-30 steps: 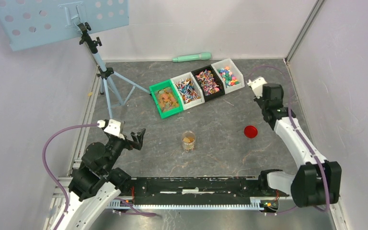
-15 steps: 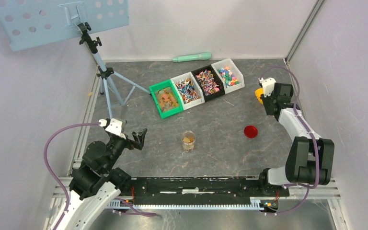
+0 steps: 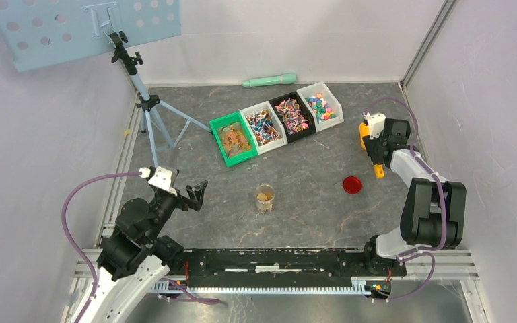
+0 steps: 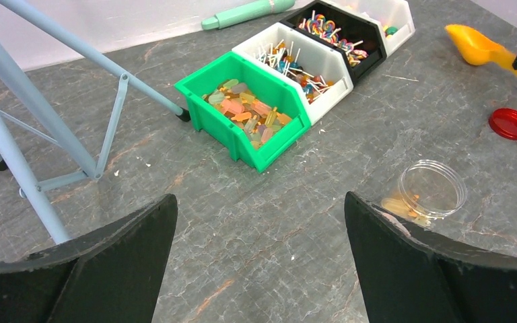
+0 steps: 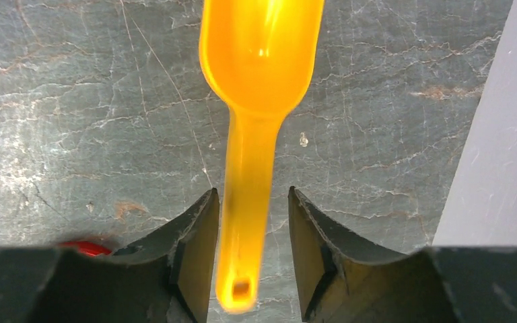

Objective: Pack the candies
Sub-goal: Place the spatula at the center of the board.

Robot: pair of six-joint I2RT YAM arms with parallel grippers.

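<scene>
Nearest to me, toward the near left corner of the table (image 3: 296,222), the left claw (image 4: 259,202) is hanging above the surface with its two fingers spread wide and nothing between them. Just beyond it, around the middle of the table, a clear jar (image 3: 264,198) is standing upright with a few golden candies (image 4: 404,205) lying in its bottom. A red lid (image 3: 353,184) is lying flat to the right of the jar, well apart from it.

Over by the right edge, the right claw (image 5: 252,192) is straddling the handle of a yellow scoop (image 5: 259,54), its fingers parted (a strip of table is showing between the handle and one finger, so it is not pinching). The scoop's bowl is pointing toward the far edge.

Farther back, four bins are sitting touching in a slanted row: a green bin (image 3: 234,141), a white bin (image 3: 264,128), a black bin (image 3: 292,116) and another white bin (image 3: 320,106), each holding sweets of mixed colours. A mint-green tool (image 3: 269,81) is lying along the far edge, and a tripod (image 3: 149,108) is standing in the far left corner.
</scene>
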